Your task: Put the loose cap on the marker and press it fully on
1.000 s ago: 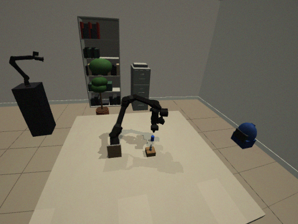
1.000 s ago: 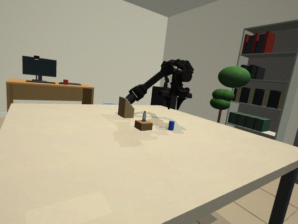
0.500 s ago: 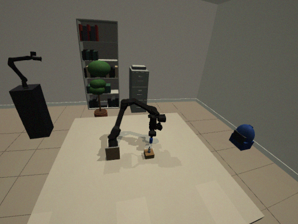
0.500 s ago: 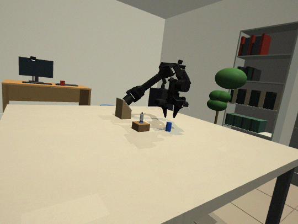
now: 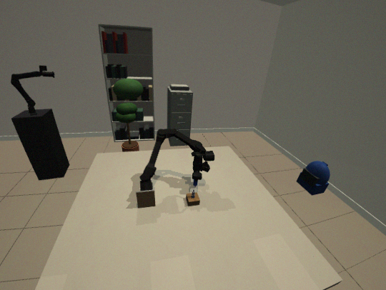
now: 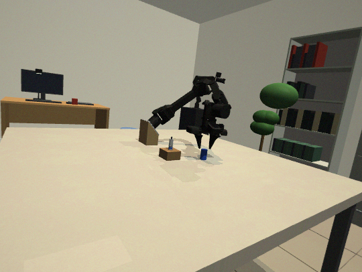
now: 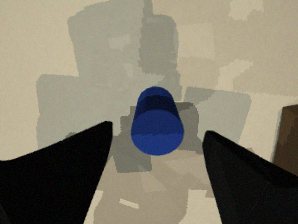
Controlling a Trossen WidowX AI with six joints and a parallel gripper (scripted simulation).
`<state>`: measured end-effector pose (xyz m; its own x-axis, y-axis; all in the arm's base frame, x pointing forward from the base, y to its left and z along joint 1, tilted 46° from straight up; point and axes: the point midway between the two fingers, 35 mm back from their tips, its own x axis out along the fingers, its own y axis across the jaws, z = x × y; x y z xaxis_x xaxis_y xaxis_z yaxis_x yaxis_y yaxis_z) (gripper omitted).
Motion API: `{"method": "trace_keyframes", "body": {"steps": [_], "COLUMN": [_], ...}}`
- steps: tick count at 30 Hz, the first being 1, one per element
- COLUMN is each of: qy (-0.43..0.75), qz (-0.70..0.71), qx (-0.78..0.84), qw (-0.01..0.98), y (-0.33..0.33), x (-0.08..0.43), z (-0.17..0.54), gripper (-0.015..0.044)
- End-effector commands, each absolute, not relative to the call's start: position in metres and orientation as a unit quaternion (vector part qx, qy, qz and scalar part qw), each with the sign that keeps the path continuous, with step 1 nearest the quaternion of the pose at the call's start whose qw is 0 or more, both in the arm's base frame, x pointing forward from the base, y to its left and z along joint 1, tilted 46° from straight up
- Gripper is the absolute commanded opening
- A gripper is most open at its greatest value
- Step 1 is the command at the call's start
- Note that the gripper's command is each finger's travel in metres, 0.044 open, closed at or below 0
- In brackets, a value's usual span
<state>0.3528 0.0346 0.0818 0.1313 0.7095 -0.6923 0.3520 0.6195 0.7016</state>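
Observation:
The blue cap [image 6: 203, 154] [image 7: 157, 123] [image 5: 195, 182] stands upright on the table [image 6: 100, 201]. My gripper [image 6: 205, 147] [image 7: 159, 133] [image 5: 196, 179] is open and hangs just above the cap, its two dark fingers spread to either side of it, not touching. The marker [image 6: 171, 143] [image 5: 193, 194] stands upright in the brown holder block [image 6: 169, 153] [image 5: 193, 199], a little to the side of the cap. An edge of the block [image 7: 289, 136] shows at the right of the wrist view.
The arm's brown base block [image 6: 147, 132] [image 5: 146, 198] stands on the table behind the holder. Off the table are a bookshelf [image 5: 126, 82], a plant [image 6: 268, 114], a filing cabinet [image 5: 179, 114] and a desk [image 6: 53, 112].

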Motion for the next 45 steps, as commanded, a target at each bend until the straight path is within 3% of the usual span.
{"method": "trace_keyframes", "body": {"steps": [1, 23, 27, 36, 39, 45], "qy": [0.643, 0.643, 0.643, 0.643, 0.643, 0.643], "qz": [0.141, 0.143, 0.142, 0.142, 0.142, 0.141], "qx": [0.415, 0.416, 0.416, 0.416, 0.416, 0.415], "qw": [0.628, 0.627, 0.627, 0.627, 0.627, 0.628], "y": [0.039, 0.064, 0.064, 0.064, 0.061, 0.048], "x": [0.354, 0.357, 0.357, 0.357, 0.357, 0.355], "z": [0.077, 0.055, 0.055, 0.056, 0.058, 0.07], "gripper": [0.0253, 0.0253, 0.0148, 0.0088, 0.0009, 0.0]}}
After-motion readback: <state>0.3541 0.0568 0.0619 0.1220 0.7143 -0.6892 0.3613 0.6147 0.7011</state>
